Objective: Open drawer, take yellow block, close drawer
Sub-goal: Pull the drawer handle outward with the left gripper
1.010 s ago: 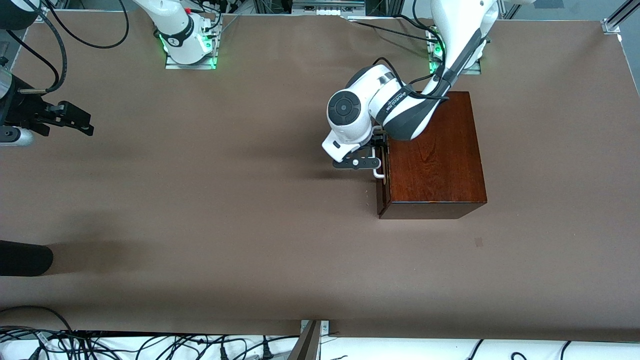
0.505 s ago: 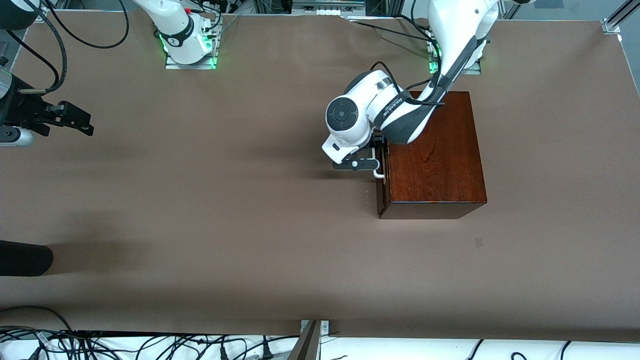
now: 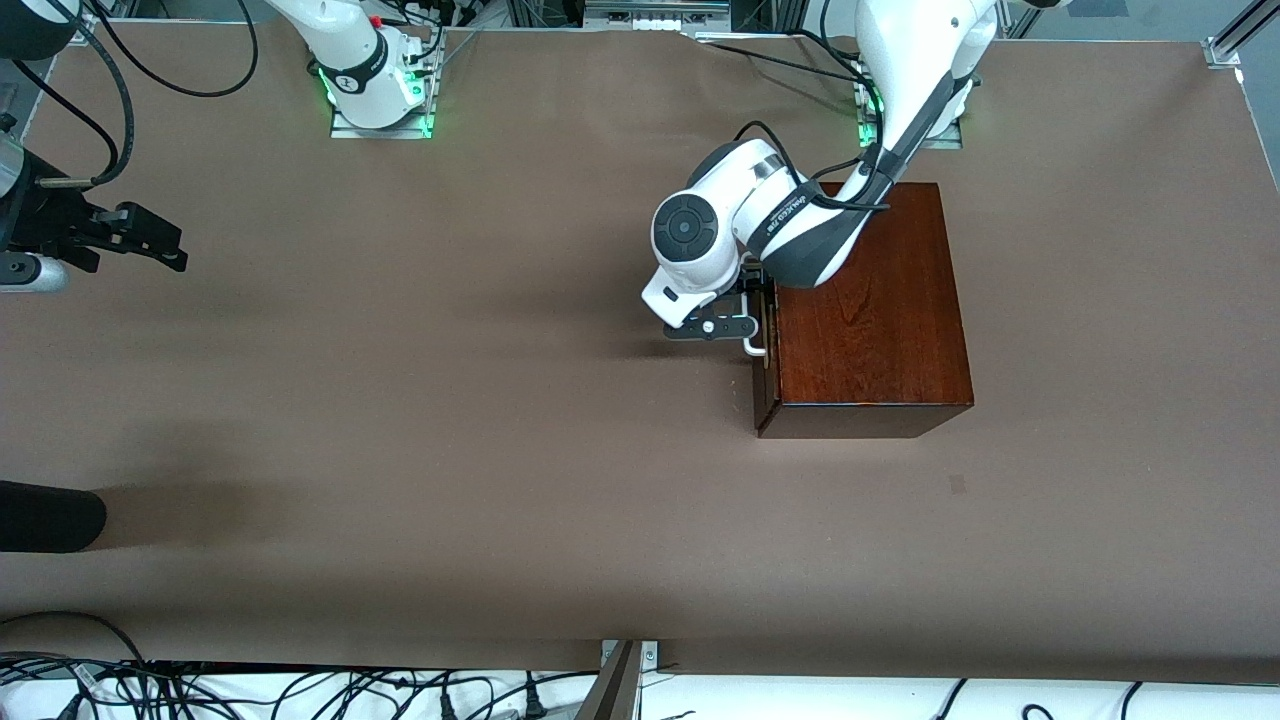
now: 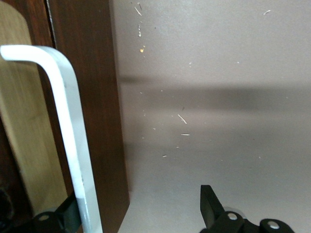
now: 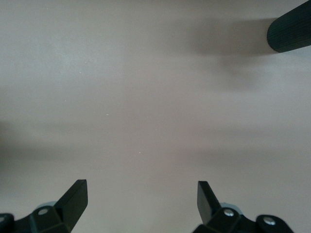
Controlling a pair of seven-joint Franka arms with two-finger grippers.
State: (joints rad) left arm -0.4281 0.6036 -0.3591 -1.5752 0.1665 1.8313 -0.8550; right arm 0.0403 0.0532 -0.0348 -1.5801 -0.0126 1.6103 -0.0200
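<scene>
The dark red-brown wooden box (image 3: 870, 310) stands toward the left arm's end of the table. Its drawer (image 3: 766, 345) faces the right arm's end and stands out by a thin gap. Pale wood (image 4: 24, 126) shows on the dark drawer front (image 4: 85, 97). The white handle (image 3: 755, 345) shows as a bent bar in the left wrist view (image 4: 68, 131). My left gripper (image 3: 742, 322) is open in front of the drawer, with the handle between the jaws beside one finger (image 4: 209, 204). My right gripper (image 3: 150, 240) is open and empty (image 5: 141, 191), waiting over the table's right-arm end. The yellow block is hidden.
A black cylinder (image 3: 50, 515) juts in over the table edge at the right arm's end, nearer the front camera, and also shows in the right wrist view (image 5: 291, 31). Cables (image 3: 300, 690) lie along the front edge. Brown table (image 3: 450, 420) spreads in front of the drawer.
My left gripper and the white handle have shifted slightly away from the box, toward the right arm's end. The right arm has not moved.
</scene>
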